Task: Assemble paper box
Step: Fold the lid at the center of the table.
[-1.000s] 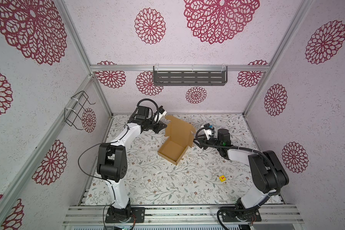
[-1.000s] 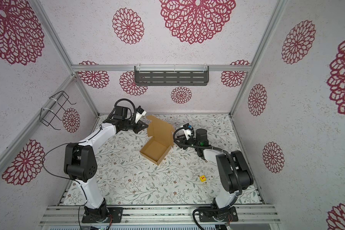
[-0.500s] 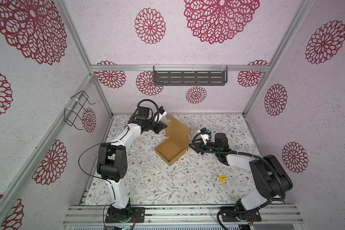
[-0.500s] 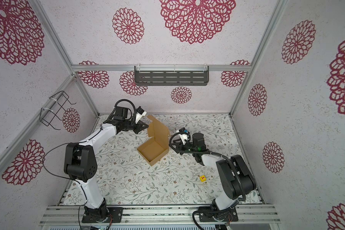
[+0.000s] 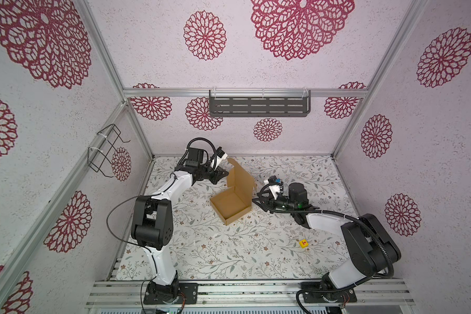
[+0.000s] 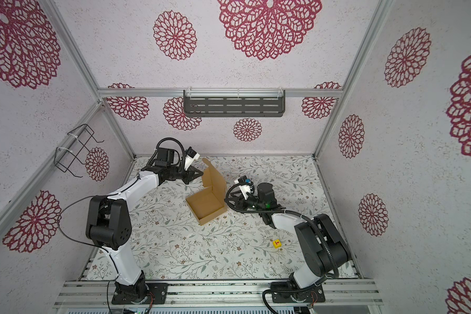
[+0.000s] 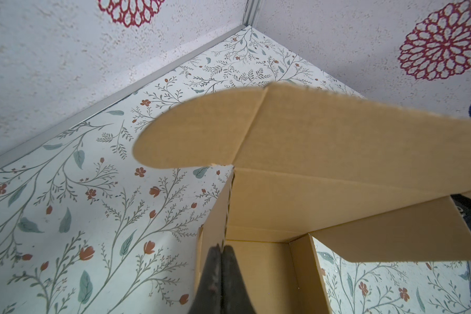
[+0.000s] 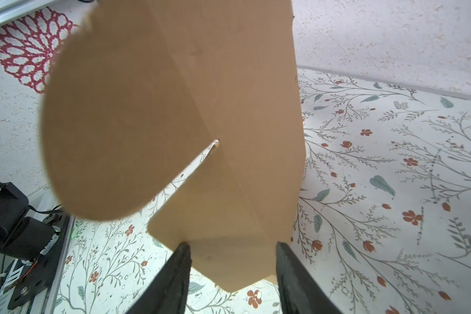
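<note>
moved since the earlier view: right gripper, now lower and further in, just beside the right wall of the paper box; the box has slid slightly toward the left arm.

- left: left gripper. fingers pressed together at the left edge of the raised lid. in the wrist view they sit against the box's corner wall. whether a sliver of card is pinched cannot be told.
- centre: paper box. rests on the floral table, tray walls standing, lid upright and open, rounded ear flaps not tucked.
- right: right gripper. jaws apart; the box's side shows between them in the wrist view, and no clamp is evident.
- far right: yellow cube, well apart from the box and untouched.

reading: the tray looks formed, and closing the lid and tucking the ears appear to remain. the right arm's nudge likely braces the box for that.
</note>
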You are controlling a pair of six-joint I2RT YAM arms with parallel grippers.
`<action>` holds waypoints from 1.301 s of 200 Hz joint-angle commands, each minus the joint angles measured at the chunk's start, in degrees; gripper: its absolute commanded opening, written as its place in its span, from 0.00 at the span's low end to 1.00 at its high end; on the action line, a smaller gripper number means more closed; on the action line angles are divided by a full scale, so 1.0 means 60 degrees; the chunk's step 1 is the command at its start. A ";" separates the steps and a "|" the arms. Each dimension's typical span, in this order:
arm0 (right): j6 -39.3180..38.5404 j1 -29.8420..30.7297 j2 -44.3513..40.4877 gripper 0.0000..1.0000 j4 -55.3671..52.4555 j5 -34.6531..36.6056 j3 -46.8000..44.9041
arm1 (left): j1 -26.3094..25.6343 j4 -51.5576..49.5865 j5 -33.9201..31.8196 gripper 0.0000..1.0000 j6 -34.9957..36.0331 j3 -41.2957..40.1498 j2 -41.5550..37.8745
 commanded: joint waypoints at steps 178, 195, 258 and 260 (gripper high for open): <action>-0.0664 0.1338 0.1032 0.47 0.2271 0.2079 -0.0046 | 0.0485 0.0368 0.0853 0.08 -0.0462 -0.1782 -0.0763; -0.0988 0.1551 0.0958 0.47 0.2060 0.2323 -0.0017 | 0.0528 0.0193 0.0868 0.08 -0.0303 -0.1828 -0.0764; -0.1398 0.1980 0.0883 0.47 0.2071 0.3436 -0.0192 | 0.0763 0.0164 0.0824 0.08 -0.0261 -0.2058 -0.0778; -0.1398 0.1993 0.0878 0.47 0.2071 0.3457 -0.0200 | 0.0764 0.0164 0.0824 0.08 -0.0266 -0.2069 -0.0778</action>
